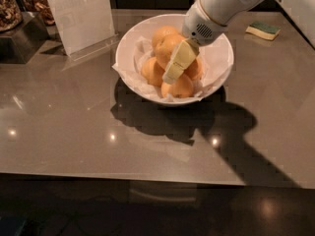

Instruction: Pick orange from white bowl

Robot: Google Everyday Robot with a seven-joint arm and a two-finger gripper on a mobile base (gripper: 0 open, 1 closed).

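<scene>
Four smaller oranges [150, 71] crowd the white bowl [123, 45] at the back of the worktop [74, 132], and the largest orange [162, 53] sits on top of them. Over its right flank hangs the end effector [177, 65]; whether it is clenched or released I cannot tell. Best to straddle the fruit squarely, close gently, then lift straight up so the neighbours stay put.

The gripper [173, 72] hangs over the white bowl [126, 48], just beside the largest orange [165, 50].
</scene>
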